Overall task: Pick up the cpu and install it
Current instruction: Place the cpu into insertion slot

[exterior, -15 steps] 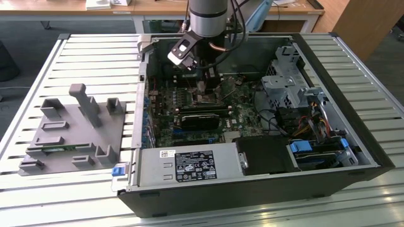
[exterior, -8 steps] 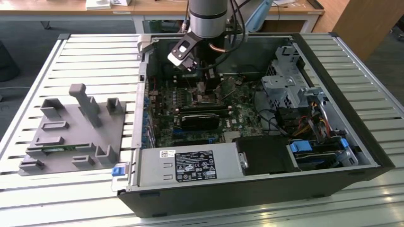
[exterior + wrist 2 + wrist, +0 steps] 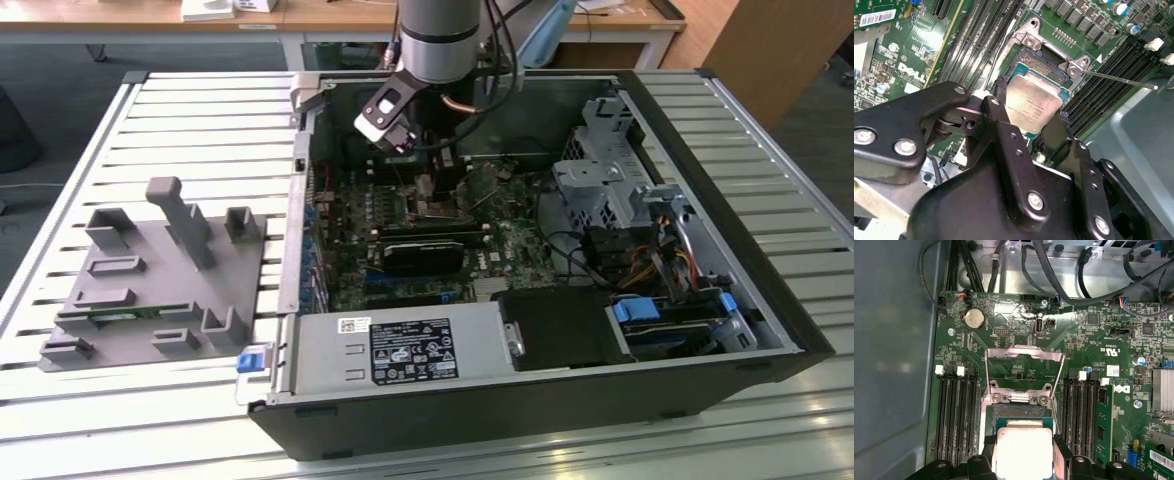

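Silver cpu [image 3: 1033, 102] in tool [image 3: 1029, 116] at socket [image 3: 1040, 60]

A: Backdrop?
B: Pale slatted surface [image 3: 200, 130]. Wooden desk [image 3: 334, 15] along the exterior view's top edge, wooden cabinet [image 3: 761, 50] upper right, dark grey floor [image 3: 67, 70] upper left.
A: Light?
B: Bright, even.

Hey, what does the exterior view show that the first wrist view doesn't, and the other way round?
Exterior view: the grey tray on the slatted table, the whole computer case and its power supply.
First wrist view: the cpu held in the gripper at the socket, the metal bracket flipped open, and a coin battery.
Both: the green motherboard and its memory slots.
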### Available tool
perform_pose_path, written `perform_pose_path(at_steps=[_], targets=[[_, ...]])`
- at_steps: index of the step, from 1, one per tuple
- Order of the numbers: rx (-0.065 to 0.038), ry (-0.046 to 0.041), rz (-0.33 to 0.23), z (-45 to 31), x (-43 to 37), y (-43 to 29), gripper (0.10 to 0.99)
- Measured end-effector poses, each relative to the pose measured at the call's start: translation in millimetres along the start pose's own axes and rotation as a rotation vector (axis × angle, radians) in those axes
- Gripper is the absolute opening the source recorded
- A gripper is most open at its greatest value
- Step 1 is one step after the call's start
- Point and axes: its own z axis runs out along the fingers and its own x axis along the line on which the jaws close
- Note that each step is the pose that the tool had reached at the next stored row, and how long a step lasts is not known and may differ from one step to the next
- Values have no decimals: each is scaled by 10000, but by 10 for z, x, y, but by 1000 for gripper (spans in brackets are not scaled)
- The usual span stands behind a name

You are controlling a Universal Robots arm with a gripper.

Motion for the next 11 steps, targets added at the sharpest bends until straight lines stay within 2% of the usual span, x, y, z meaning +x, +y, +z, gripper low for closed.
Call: perform_pose_path(at_steps=[11], targets=[[0, 0, 4, 65, 0, -6, 533]])
